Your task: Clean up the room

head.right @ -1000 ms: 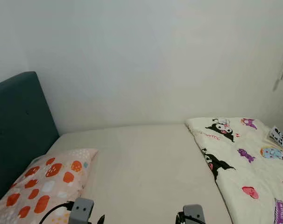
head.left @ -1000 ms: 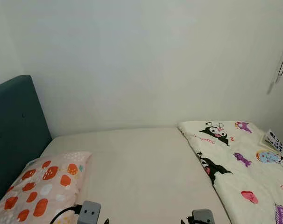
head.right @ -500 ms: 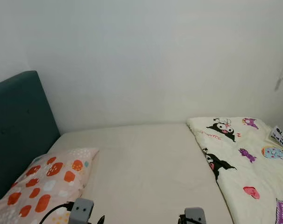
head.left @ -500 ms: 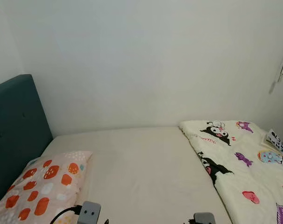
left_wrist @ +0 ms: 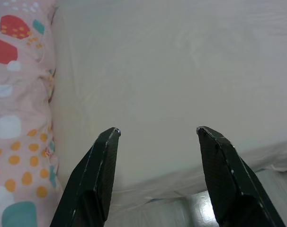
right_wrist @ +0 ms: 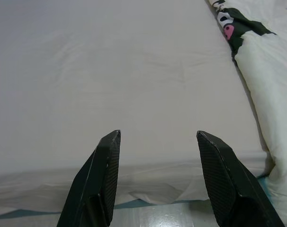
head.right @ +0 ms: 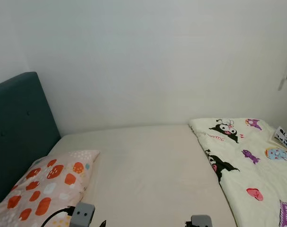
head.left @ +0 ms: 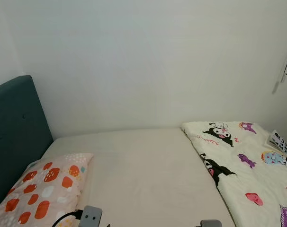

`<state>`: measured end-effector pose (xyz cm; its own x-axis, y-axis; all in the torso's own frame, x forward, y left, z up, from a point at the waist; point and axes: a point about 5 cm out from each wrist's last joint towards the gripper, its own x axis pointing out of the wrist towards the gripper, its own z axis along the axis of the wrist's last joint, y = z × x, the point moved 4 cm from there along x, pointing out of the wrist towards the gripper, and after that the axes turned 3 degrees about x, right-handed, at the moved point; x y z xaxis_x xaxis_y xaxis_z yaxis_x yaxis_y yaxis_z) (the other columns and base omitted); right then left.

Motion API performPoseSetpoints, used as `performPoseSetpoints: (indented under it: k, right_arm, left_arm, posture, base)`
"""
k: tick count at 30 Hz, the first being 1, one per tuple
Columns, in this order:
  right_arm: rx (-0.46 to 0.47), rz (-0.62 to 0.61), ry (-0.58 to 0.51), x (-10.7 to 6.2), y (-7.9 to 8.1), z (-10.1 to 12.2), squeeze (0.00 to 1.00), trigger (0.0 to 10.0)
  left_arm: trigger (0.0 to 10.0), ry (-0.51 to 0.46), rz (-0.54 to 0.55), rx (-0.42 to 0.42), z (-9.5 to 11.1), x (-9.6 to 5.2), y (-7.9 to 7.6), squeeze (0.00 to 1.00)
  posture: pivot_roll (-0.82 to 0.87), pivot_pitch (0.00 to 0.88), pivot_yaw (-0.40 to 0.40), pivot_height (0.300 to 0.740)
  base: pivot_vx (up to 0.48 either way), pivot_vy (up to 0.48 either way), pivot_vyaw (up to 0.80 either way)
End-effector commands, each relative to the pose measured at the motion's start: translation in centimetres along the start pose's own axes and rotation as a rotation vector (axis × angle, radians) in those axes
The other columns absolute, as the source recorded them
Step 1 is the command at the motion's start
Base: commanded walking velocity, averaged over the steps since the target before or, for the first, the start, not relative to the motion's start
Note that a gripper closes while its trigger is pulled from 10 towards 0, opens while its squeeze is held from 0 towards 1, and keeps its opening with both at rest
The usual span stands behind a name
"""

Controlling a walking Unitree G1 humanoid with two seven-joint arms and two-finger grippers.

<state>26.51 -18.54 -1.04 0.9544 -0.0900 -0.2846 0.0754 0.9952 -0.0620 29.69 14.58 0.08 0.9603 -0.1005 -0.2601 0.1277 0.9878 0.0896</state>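
Bed with a plain cream fitted sheet (head.left: 143, 170) takes up most of what the head camera sees, pushed up against a bare white wall (head.left: 148, 61), with a dark teal padded headboard (head.left: 15, 132) on the robot's left. Pink pillow with orange and red blobs (head.left: 41, 189) lies at that headboard end, long side running away from the robot toward the wall. White cartoon-print duvet (head.left: 247, 170) lies flat on the right part of the bed, long axis also running from the near edge back to the wall, its edge lying on the sheet. Left gripper (left_wrist: 157, 130) hangs over the near edge of the sheet just beside the pillow, fingers spread wide with nothing between them. Right gripper (right_wrist: 157, 133) is over the sheet near the duvet, fingers likewise apart and holding nothing.
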Motion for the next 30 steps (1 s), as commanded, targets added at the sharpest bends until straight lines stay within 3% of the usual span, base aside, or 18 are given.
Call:
performPoseSetpoints:
  k: [1,4,13,24,30]
  right_arm:
    - [-0.008,0.024,0.012,-0.3,0.7,-0.6,0.00,10.0]
    - [-0.043,0.045,-0.011,0.1,0.9,0.1,0.00,10.0]
    - [-0.029,0.092,0.001,0.9,1.7,0.3,0.00,10.0]
    - [-0.079,0.100,0.008,1.1,2.0,0.1,0.00,10.0]
    - [-0.037,0.070,0.033,1.0,1.6,-0.4,0.00,10.0]
  left_arm:
    - [10.0,0.035,0.051,0.011,-1.2,-0.6,1.1,0.00]
    - [10.0,0.010,0.132,-0.008,-0.8,-0.7,2.2,0.00]
    - [10.0,0.024,0.134,0.009,-1.3,-1.1,2.4,0.00]
    - [10.0,-0.007,0.071,0.025,-0.6,-0.9,1.4,0.00]
    - [10.0,0.010,0.017,0.033,-0.9,-0.9,0.6,0.00]
  posture:
    - [-0.04,0.077,0.014,0.740]
    - [-0.03,0.065,-0.002,0.740]
    - [-0.02,0.053,-0.007,0.740]
    - [-0.01,0.047,-0.014,0.740]
    - [-0.01,0.053,-0.005,0.740]
  base:
    - [0.000,0.000,0.00]
    - [0.000,0.000,0.00]
    - [0.000,0.000,0.00]
    - [0.000,0.000,0.00]
    - [0.000,0.000,0.00]
